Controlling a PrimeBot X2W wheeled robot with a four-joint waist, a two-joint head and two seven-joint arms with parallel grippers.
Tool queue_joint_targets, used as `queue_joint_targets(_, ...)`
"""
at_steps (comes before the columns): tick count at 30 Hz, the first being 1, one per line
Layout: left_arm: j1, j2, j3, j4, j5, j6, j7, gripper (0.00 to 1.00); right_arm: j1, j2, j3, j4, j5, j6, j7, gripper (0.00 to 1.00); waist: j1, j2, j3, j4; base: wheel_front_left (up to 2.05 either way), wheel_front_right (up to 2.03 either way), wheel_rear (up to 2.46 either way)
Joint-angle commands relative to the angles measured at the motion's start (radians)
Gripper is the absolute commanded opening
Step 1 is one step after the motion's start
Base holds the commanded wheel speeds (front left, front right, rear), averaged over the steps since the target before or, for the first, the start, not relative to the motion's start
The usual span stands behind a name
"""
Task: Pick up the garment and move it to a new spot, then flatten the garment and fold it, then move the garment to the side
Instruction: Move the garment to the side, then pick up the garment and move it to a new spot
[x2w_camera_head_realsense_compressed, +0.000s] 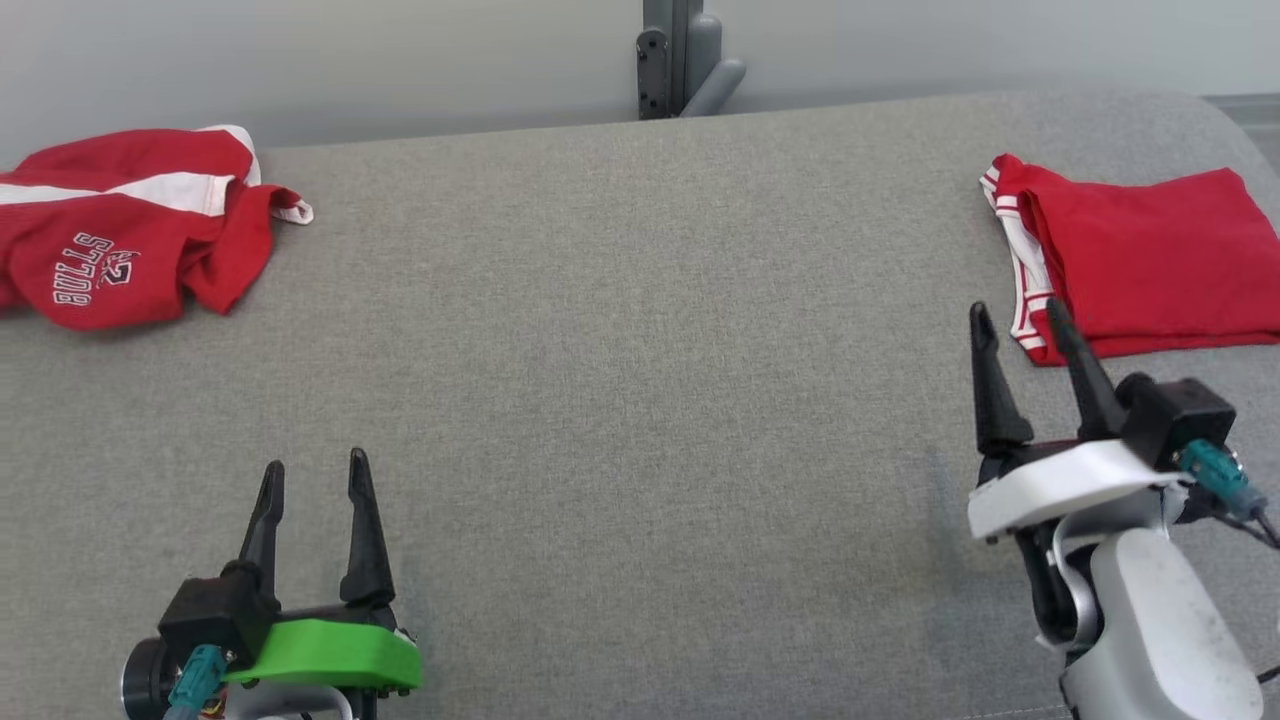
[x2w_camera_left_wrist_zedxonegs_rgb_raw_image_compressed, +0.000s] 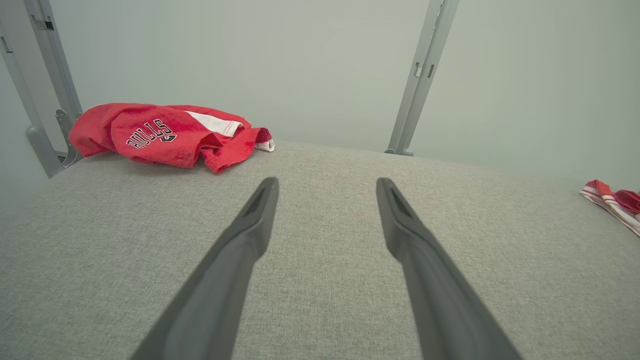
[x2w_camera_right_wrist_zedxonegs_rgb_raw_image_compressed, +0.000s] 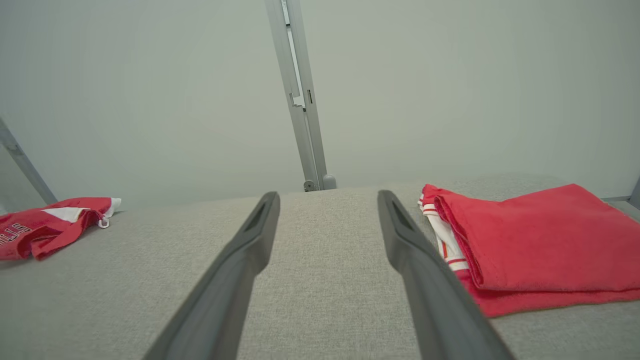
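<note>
Cushion (x2w_camera_head_realsense_compressed: 640, 330) bearing a crumpled garment (x2w_camera_head_realsense_compressed: 120, 235) and a folded garment (x2w_camera_head_realsense_compressed: 1150, 265), well apart.
Left gripper (x2w_camera_head_realsense_compressed: 315, 464) and right gripper (x2w_camera_head_realsense_compressed: 1017, 308) are held spread, empty.

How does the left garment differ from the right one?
The left garment lies crumpled in a loose heap; the right garment is folded flat into a neat rectangle. The left garment shows white BULLS lettering and a broad white band; the right garment shows a plain red face with narrow striped trim along one edge. Both are red with white and rest on the grey surface, at opposite ends.
</note>
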Motion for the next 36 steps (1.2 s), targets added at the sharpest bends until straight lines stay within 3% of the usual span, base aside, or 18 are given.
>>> queue_joint_targets(1, 0.022, -0.003, 0.003, 0.004, 0.006, -0.001, 0.0, 1.0, 0.034, 0.01, 0.004, -0.019, -0.012, -0.001, 0.002, 1.0, 0.0001, 0.0066, -0.054, 0.028, 0.0, 0.0, 0.0)
queue_joint_targets(9, 0.07, -0.014, 0.005, 0.046, 0.011, -0.017, 0.0, 1.0, 0.156, 0.066, 0.018, -0.037, -0.031, -0.001, -0.01, 1.0, 0.0001, 0.0066, -0.096, 0.036, 0.0, 0.0, 0.0)
queue_joint_targets(36, 0.055, -0.022, 0.021, 0.098, 0.027, -0.035, 0.0, 1.0, 0.217, 0.067, 0.072, -0.046, 0.009, -0.001, -0.018, 1.0, 0.0001, 0.0066, -0.116, 0.035, 0.0, 0.0, 0.0)
